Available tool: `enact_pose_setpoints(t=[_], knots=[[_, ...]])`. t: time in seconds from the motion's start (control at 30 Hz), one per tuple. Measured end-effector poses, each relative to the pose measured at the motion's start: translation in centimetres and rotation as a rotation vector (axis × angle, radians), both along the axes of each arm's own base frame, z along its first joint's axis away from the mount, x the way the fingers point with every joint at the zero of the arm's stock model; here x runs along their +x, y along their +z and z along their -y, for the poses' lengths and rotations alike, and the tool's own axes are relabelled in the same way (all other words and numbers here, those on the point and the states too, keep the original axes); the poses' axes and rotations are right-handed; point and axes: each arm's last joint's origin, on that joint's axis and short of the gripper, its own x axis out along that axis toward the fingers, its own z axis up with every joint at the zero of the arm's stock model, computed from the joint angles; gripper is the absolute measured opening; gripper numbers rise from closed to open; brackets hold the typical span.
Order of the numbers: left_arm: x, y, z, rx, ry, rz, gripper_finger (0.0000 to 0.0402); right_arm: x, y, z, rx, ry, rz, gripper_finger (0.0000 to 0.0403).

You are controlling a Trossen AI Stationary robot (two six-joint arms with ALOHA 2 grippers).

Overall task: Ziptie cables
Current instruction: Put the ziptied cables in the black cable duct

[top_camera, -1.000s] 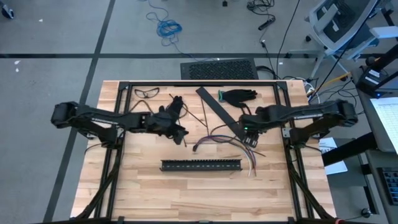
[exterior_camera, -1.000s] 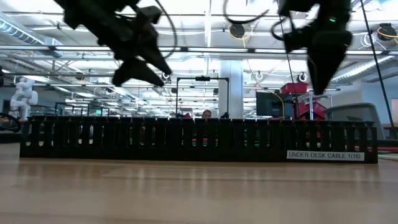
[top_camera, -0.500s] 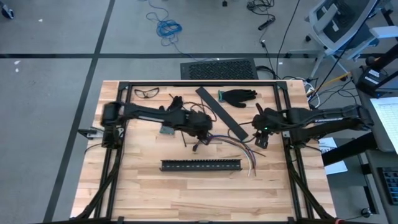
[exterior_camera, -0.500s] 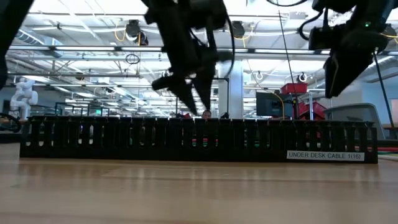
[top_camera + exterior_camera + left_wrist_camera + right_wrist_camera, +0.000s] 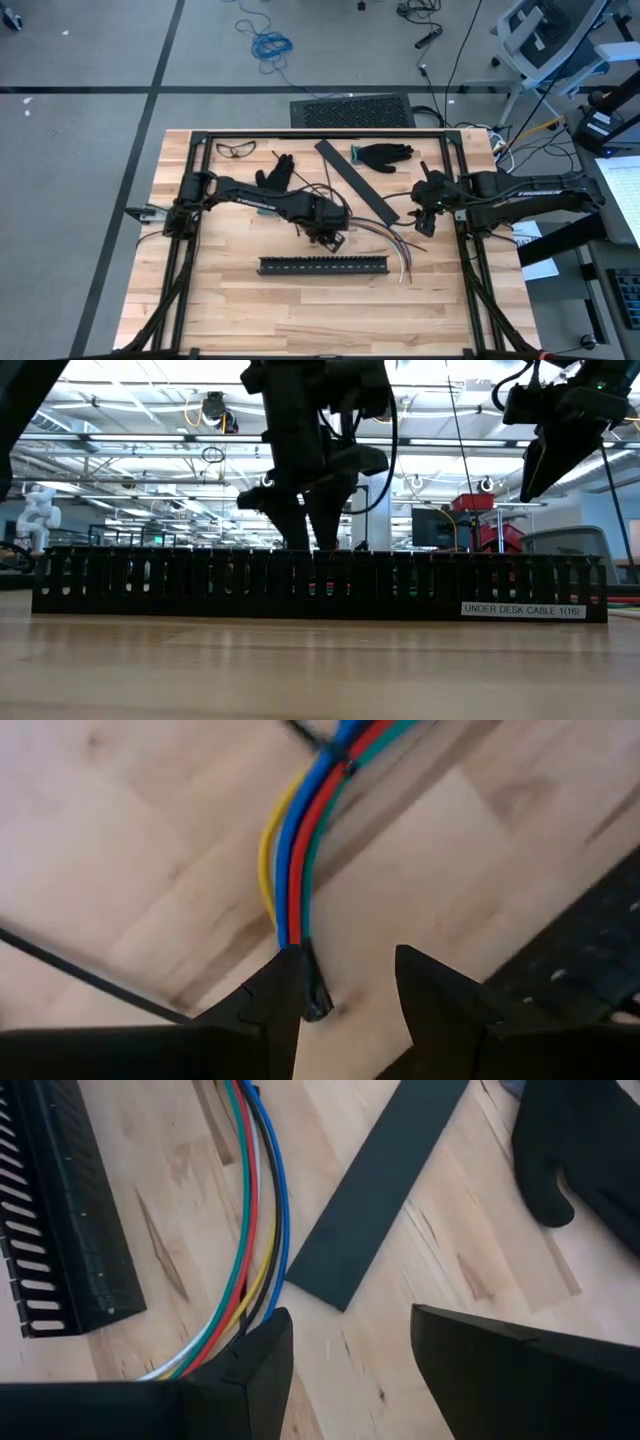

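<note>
Honestly, the bundle already had a black zip tie round it: the cables (image 5: 372, 232), thin glossy multicoloured wires, lay mid-frame on the pale wooden table (image 5: 230, 310), above the black slotted strip (image 5: 322, 265). Left gripper (image 5: 350, 995) hovered at their end, fingers apart, empty. Right gripper (image 5: 350, 1350) was spread too, holding nothing.

table (image 5: 230, 310) | on it: cables (image 5: 375, 228), slotted strip (image 5: 322, 265), flat bar (image 5: 355, 182), gloves (image 5: 383, 155), glasses (image 5: 236, 149)

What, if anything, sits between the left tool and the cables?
Nothing visible. The left tool is open right at the end of the cables, bare table in its gap. The right tool hovers open off to their right.
</note>
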Motion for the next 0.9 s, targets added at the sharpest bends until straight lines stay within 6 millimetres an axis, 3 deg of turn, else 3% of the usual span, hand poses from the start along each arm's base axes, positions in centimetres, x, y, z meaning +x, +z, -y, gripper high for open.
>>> enact_pose_setpoints(t=[0.37, 0.9], knots=[[-0.6, -0.5, 0.0, -0.017, 0.024, -0.076, 0.0157, 0.1, 0.0, 0.0, 0.001, 0.008, 0.004, 0.0192], [0.4, -4.6, 0.1, -0.051, 0.017, -0.161, 0.0157, 0.1, 0.0, 0.0, 0.003, 0.006, 0.005, 0.0192]])
